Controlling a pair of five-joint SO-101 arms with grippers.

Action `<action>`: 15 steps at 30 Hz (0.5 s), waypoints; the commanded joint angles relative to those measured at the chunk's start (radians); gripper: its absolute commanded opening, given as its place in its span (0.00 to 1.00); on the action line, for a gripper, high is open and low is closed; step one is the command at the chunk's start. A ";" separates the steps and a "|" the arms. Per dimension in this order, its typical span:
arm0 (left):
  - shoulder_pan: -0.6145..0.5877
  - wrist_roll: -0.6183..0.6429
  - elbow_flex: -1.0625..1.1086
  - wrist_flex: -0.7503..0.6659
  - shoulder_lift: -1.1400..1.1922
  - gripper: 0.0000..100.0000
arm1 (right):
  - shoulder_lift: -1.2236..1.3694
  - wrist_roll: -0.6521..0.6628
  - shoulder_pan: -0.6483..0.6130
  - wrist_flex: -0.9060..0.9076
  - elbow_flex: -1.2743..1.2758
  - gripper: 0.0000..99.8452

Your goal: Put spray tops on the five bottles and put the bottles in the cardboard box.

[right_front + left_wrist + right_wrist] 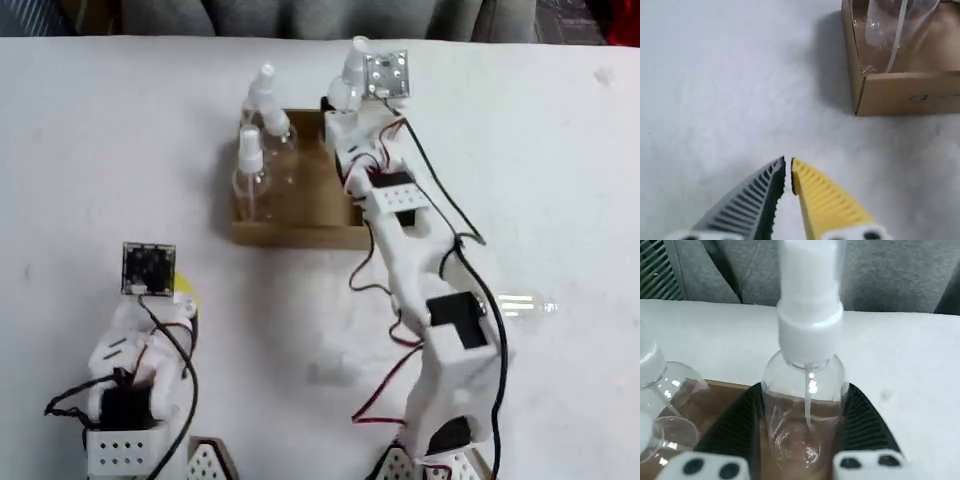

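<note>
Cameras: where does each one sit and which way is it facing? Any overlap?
High view: fixed above the table, looking down; shows left arm, right arm, the box and a loose bottle.
Left wrist view: on the left arm, low over the table, facing a box corner; left gripper shut in the foreground.
Right wrist view: on the right arm, facing the table's far edge; right gripper shut on a capped bottle at the box.
Shared: all three show the box.
</note>
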 commanded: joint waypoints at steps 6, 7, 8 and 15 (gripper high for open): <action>-0.007 -0.023 -0.002 0.009 -0.016 0.02 | 0.015 0.012 0.013 -0.021 -0.077 0.02; -0.007 -0.023 -0.002 0.009 -0.016 0.02 | 0.015 0.012 0.013 -0.021 -0.075 0.02; -0.007 -0.023 -0.002 0.009 -0.016 0.02 | 0.016 0.012 0.013 -0.016 -0.075 0.02; -0.007 -0.025 -0.002 0.009 -0.016 0.02 | 0.047 0.089 0.030 -0.022 -0.074 0.02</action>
